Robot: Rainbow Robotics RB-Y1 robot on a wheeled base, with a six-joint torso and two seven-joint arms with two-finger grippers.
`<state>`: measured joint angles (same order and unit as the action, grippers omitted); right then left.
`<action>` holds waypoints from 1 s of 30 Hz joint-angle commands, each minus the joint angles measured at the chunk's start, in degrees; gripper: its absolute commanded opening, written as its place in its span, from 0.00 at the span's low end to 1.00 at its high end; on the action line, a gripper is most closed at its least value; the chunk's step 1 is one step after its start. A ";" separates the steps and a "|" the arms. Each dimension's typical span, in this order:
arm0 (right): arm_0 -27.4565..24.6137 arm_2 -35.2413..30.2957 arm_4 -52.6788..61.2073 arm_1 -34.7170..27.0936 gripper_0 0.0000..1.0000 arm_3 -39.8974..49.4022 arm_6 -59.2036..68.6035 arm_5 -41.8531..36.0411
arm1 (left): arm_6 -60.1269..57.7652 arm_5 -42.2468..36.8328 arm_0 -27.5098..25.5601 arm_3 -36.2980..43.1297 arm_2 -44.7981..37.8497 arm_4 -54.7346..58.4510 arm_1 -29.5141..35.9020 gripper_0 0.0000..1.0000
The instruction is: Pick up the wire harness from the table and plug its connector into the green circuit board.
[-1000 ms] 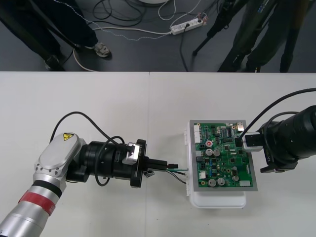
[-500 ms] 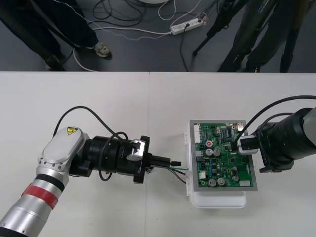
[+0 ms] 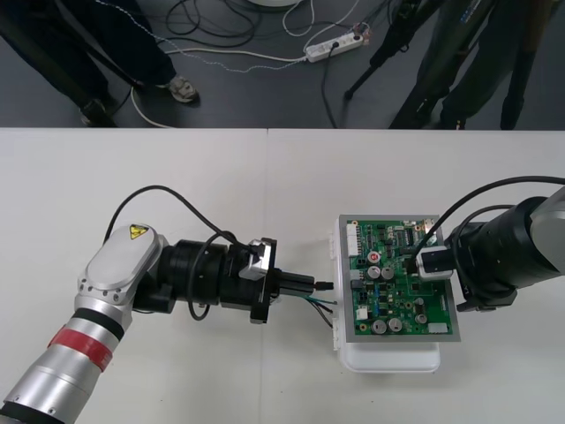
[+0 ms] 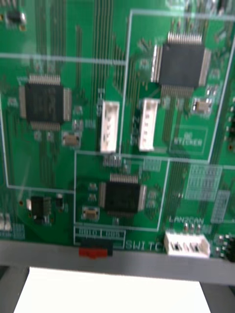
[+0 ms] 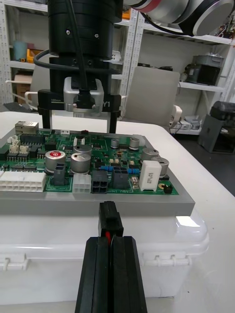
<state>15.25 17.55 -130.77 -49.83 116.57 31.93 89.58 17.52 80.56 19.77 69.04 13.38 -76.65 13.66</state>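
left pincer clamps the thin-wire harness by its small black plug, just short of the green circuit board. right pincer stands spread just past its right edge; plugging remains.

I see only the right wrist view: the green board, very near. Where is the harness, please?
Observer: The left gripper holds the harness, jaws shut; its black plug sticks out ahead.
Operator: Is the plug in the board?
Observer: Not yet. It is just outside the board's left edge, facing a black connector there.
Operator: And my own jaws?
Observer: The right gripper stands just past the board's right edge, jaws open.
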 commanded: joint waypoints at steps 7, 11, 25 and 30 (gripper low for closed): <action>1.71 0.73 -1.16 1.58 1.00 1.90 -0.29 0.42 | -3.46 -4.10 3.08 0.48 3.32 -0.25 -1.88 0.00; 1.80 0.73 -1.07 1.66 1.00 1.90 -0.29 0.42 | -3.46 -4.53 3.17 0.39 3.67 -0.25 -1.97 0.00; 1.63 0.73 -2.21 1.93 1.00 1.90 0.86 0.42 | -3.55 -5.85 3.61 0.39 4.72 -0.25 -2.67 0.00; 1.36 0.73 -2.21 2.37 1.00 1.90 1.91 0.42 | -3.55 -6.20 3.61 0.39 5.07 -0.25 -2.76 0.00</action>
<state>15.27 17.65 -132.65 -48.62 116.58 31.94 89.58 17.52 76.58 21.05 69.03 16.95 -76.71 12.81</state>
